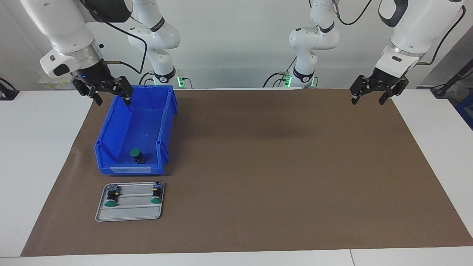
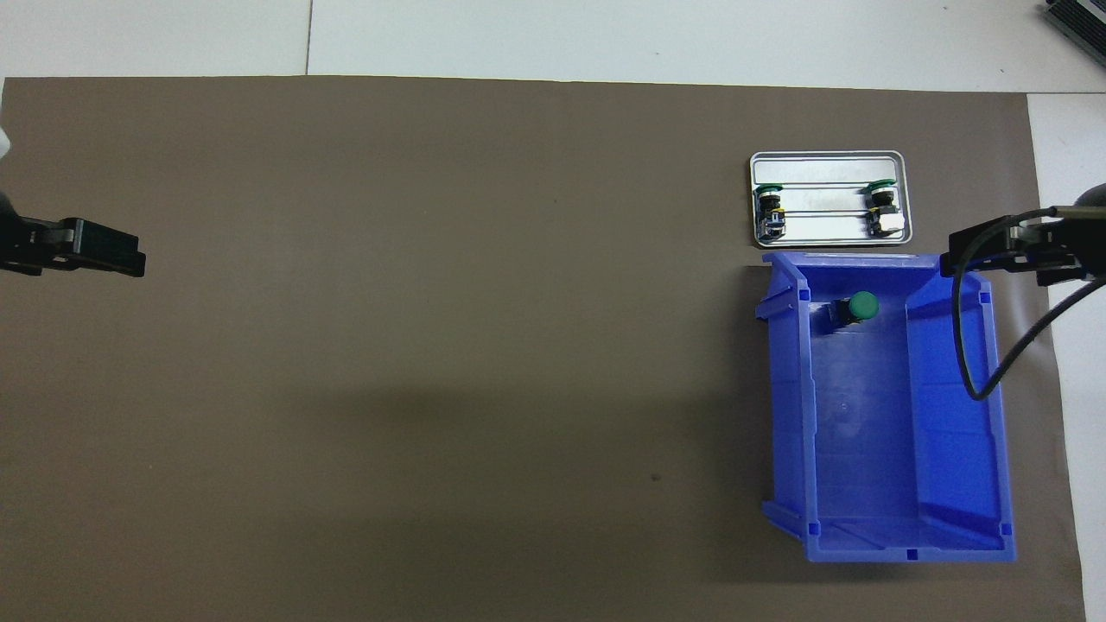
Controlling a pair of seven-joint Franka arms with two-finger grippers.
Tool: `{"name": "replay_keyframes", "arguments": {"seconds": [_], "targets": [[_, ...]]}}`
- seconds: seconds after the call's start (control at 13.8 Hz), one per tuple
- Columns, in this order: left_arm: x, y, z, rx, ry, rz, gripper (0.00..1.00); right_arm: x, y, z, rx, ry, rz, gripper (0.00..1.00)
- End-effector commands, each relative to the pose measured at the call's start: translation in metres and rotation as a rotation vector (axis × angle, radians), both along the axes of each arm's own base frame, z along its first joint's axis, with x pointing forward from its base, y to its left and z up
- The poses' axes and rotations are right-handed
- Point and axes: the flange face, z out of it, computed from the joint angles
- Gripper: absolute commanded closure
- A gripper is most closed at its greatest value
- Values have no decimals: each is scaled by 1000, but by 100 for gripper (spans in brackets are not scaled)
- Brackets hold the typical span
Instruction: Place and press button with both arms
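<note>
Two white robot arms hang over a desk (image 1: pixel 44 166) covered by a brown mat (image 1: pixel 258 166). In the facing view, the right end effector (image 1: pixel 111 96) sits at the upper left of the frame, raised over the top corner of a blue bin (image 1: pixel 111 136), its fingers spread wide and holding nothing. The left end effector (image 1: pixel 371 96) is at the upper right of the frame over the mat's edge, also wide open and empty, apparently waiting.

One button (image 1: pixel 137 155), green cap upward, stands on the bin floor at the lower end of the bin in that view. Just below the bin lies a small metal tray (image 1: pixel 129 214) with two more buttons (image 1: pixel 111 196) lying on it, one at each side.

Risks, as a judgement: the bin's tall walls leave little room, so a descending finger could strike the rim or shove the bin into the tray. The button is small and stands upright, so an off-centre pinch could topple it or let it slip. A dropped button could roll across the mat.
</note>
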Motion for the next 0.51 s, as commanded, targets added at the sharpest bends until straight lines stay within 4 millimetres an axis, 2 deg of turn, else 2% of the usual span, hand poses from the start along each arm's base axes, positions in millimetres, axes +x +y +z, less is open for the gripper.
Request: {"name": "replay_keyframes", "arguments": {"seconds": [0.0,0.15,0.44], "targets": [[-9,3,2,19,3,5,0,-10,6,-7,5,19,-31,1],[-9,2,2,19,3,4,0,-9,13,-7,4,11,-7,1],[-9,3,2,19,3,5,0,-8,15,-6,-3,4,-11,1]]}}
